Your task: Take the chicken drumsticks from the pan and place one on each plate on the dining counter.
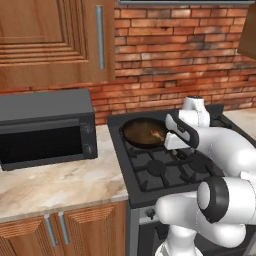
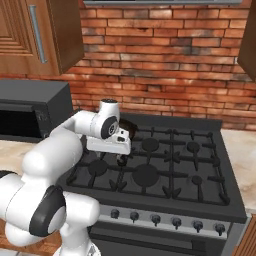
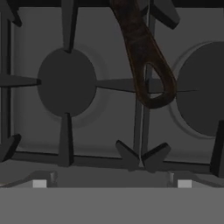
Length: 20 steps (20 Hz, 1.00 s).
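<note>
Round dark frying pan (image 1: 145, 133) shows a brownish inside, golden-brown chicken piece (image 1: 158, 133) glowing in it; black iron stove grates (image 2: 150, 167), red brick wall (image 1: 185, 60), beige-brown marbled stone worktop (image 1: 55, 185), charcoal boxy microwave (image 1: 47, 127).

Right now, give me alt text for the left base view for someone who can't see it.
A dark frying pan sits on a rear burner of a black stove, with a golden-brown piece of chicken inside near its right edge. The white robot arm reaches over the stove beside the pan. A black microwave stands on the marbled worktop, below a brick wall.
</note>
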Tool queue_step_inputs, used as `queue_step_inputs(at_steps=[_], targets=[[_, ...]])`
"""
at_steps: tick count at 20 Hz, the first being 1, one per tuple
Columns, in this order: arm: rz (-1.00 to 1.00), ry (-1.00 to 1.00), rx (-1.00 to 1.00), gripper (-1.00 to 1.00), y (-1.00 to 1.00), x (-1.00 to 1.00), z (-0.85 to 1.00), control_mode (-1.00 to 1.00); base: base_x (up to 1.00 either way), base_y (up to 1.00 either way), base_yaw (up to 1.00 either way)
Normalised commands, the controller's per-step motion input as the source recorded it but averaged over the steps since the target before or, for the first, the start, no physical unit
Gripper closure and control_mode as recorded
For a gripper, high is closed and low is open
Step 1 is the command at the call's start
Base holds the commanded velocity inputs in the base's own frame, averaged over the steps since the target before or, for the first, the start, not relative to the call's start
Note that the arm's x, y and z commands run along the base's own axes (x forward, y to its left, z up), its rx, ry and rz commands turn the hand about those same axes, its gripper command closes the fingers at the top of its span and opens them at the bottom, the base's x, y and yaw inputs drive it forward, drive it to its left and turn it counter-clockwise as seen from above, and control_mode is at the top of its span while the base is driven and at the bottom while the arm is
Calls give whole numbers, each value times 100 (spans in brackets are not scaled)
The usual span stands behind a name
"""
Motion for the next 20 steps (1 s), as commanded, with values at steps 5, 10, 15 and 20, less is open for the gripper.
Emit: queue_step_inputs(at_steps=[5, 10, 15, 20], targets=[[0, 0, 0, -100, 0, 0, 0, 100, 0, 0, 0], [0, 0, 0, -100, 0, 0, 0, 100, 3, -1, 0], [0, 5, 0, -100, -11, 53, -9, -100, 6, -1, 0], [0, 2, 0, -100, -4, 98, -7, -100, 0, 0, 0]])
